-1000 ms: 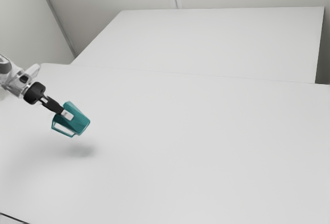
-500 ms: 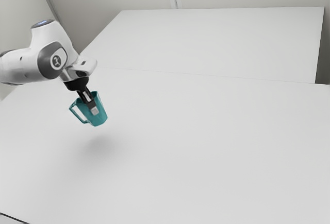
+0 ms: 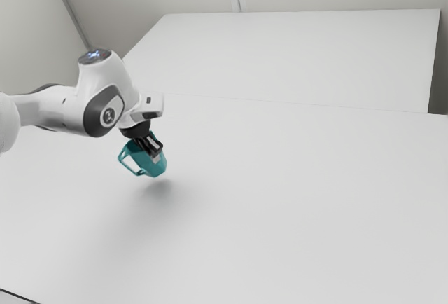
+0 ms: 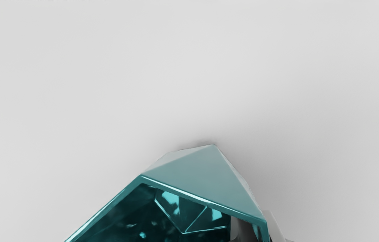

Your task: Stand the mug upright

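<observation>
Tilted, its handle toward the exterior view's left, the teal mug [image 3: 155,167] is held near the white table with a shadow beneath it. My gripper [image 3: 156,157] comes down onto it from above and is shut on the mug's wall. In the wrist view the faceted mug [image 4: 199,181] shows its open mouth and dark inside, and my gripper [image 4: 258,232] has one finger inside the mouth and the other outside the wall. The mug's base does not touch the table.
The white table [image 3: 280,199] spreads out around the mug, and a second pale surface [image 3: 294,55] lies beyond it. A dark line [image 3: 19,296] runs across the near corner at the exterior view's left.
The arm has carried the mug toward the exterior view's right. The mug has turned with the hand, and its shadow is now closer to it.
</observation>
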